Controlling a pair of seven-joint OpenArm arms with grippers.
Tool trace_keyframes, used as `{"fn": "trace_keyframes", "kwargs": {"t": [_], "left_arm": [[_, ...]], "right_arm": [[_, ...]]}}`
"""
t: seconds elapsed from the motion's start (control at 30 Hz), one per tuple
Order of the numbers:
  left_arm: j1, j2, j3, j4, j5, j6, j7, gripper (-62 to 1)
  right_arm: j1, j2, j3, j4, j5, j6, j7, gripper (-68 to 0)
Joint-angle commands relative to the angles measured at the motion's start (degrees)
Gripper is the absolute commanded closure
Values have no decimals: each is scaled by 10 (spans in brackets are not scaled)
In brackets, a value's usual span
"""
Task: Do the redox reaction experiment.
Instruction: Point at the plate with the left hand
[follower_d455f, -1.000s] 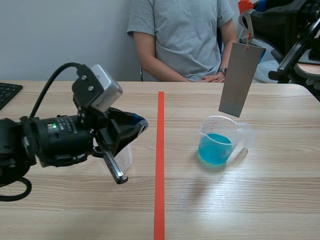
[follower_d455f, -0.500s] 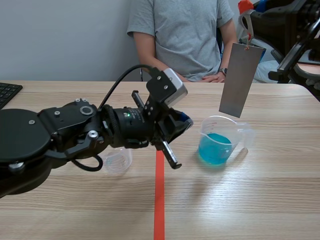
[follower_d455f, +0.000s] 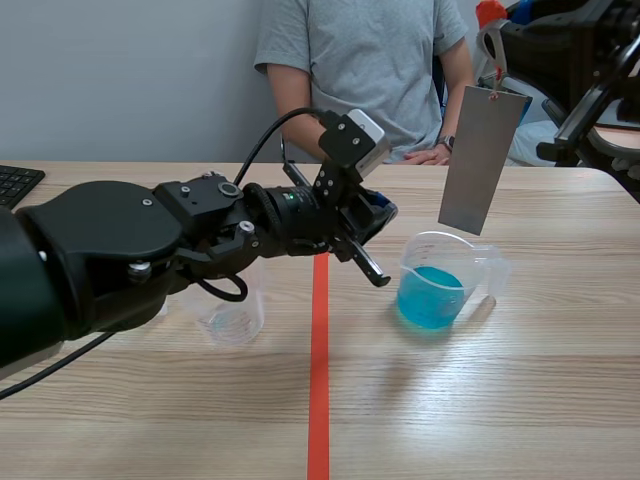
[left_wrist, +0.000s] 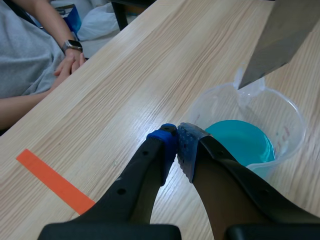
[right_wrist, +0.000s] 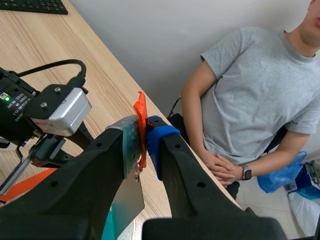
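Metal plate (follower_d455f: 483, 160): flat, thin, matte grey rectangle, hanging slightly tilted at 12 o'clock from the beaker. Its lower edge is close over the rim and clear of the liquid.
Orange-red tab (right_wrist: 141, 120): small bright piece at the plate's top end, and the plate hangs below it.
Right claw (right_wrist: 145, 126): thick black fingers clamped on the orange-red tab, raised at the scene's 1 o'clock.
Beaker (follower_d455f: 480, 262): clear plastic, round, with a pouring lip and printed scale marks. It stands on the table at 4 o'clock from the left claw.
Blue liquid (left_wrist: 242, 142): opaque turquoise, filling only the beaker's lower part.
Left claw (left_wrist: 176, 136): its dotted blue pads (left_wrist: 162, 139) are drawn almost together with nothing between them, and the tips hover just beside the beaker's near rim.
Small cup (follower_d455f: 232, 318): clear, thin-walled plastic, under the left arm at 8 o'clock from the beaker.
Table (follower_d455f: 500, 400): pale wood-grain with a smooth sheen.
Tape line (follower_d455f: 319, 380): flat orange-red strip between cup and beaker.
Person (follower_d455f: 365, 70): grey cotton T-shirt, hands clasped at the table's 12 o'clock edge.
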Motion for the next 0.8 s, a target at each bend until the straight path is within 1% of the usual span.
{"fn": "trace_keyframes", "kwargs": {"t": [0.0, 0.13, 0.17, 0.27, 0.3, 0.37, 0.43, 0.6, 0.77], "left_arm": [[-7, 11, 3, 14, -4, -3, -13, -40], [-7, 11, 3, 11, -4, -43, -15, -40], [-7, 11, 3, 11, -6, -48, -15, -40], [-7, 11, 3, 11, -29, -51, -22, -40], [-7, 10, 3, 11, -30, -51, -25, -40], [-7, 10, 3, 11, -30, -53, -29, -40], [-7, 10, 3, 11, -30, -65, -32, -41], [-7, 11, 3, 11, -30, -81, -34, -40], [-7, 11, 3, 11, -30, -81, -37, -41]], "right_arm": [[10, 0, 1, 4, 2, -4, 6, -13], [10, 0, 1, 4, 2, -4, 4, -13], [10, 0, 1, 4, 2, -4, 4, -13], [10, 0, 1, 4, 2, -4, 4, -13], [10, 0, 1, 4, 2, -4, 4, -13], [10, 0, 1, 4, 2, -4, 4, -13], [10, 0, 1, 4, 2, -4, 4, -13], [10, 0, 1, 4, 2, -4, 4, -13], [10, 0, 1, 4, 2, -4, 3, -13]]}}
